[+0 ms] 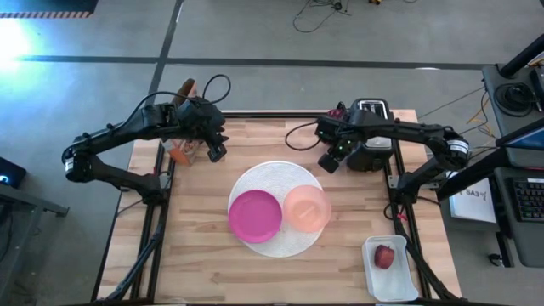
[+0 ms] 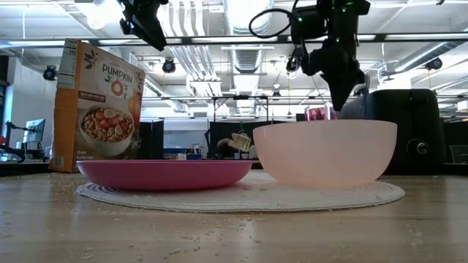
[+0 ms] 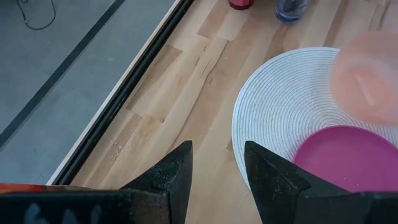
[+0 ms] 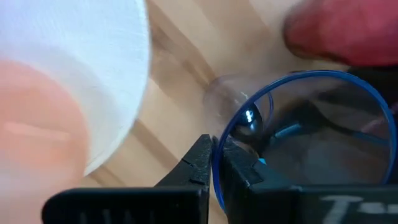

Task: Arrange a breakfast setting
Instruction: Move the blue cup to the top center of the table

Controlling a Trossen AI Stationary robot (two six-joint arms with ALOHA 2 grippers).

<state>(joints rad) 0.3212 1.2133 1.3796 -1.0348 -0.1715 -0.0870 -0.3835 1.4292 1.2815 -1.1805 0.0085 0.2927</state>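
Two right end effector (image 4: 214, 163) fingers pinching blue-rimmed clear cup (image 4: 305, 143) wall, spoon (image 4: 261, 134) seemingly inside

Tall orange-and-white cardboard cereal box (image 2: 99, 107), standing at table's far edge in low view: front panel reads "PUMPKIN" in large dark letters, with large "O's" beneath; picture of filled cereal bowl printed below wording. Small print on box side panel and on small band under wording illegible. White paper sheet (image 1: 473, 202) beside table in high view: dark marks, unreadable. No other legible text.
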